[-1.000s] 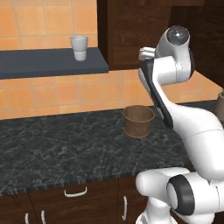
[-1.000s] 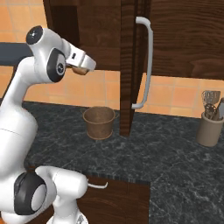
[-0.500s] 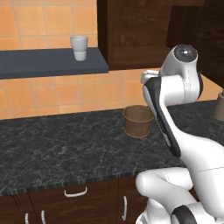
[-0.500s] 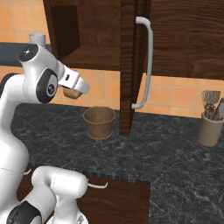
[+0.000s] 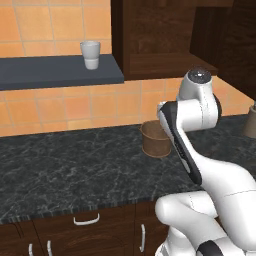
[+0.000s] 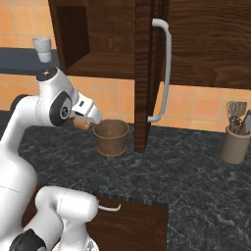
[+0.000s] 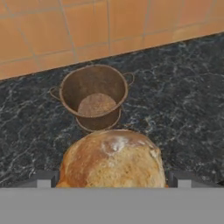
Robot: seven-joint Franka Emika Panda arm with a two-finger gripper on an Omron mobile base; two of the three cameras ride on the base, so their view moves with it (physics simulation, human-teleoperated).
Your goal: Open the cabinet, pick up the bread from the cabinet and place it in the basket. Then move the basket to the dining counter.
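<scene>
**Bun could miss the basket**

The claw (image 7: 113, 186) grips the golden-brown round bread bun (image 7: 112, 159), jaws spread wide around it. The brown smooth-sided round basket (image 7: 93, 97) sits at 12 o'clock on the black veined surface (image 7: 183, 92). Released early, the bun would clip the rim.

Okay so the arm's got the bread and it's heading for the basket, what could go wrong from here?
1. The bread between the gripper fingers looks nearly as wide as the basket mouth, so an off-centre release could leave it perched on the rim or rolling onto the black counter.
2. The open cabinet door hangs close beside the basket; a wide arm swing might strike it.
</scene>
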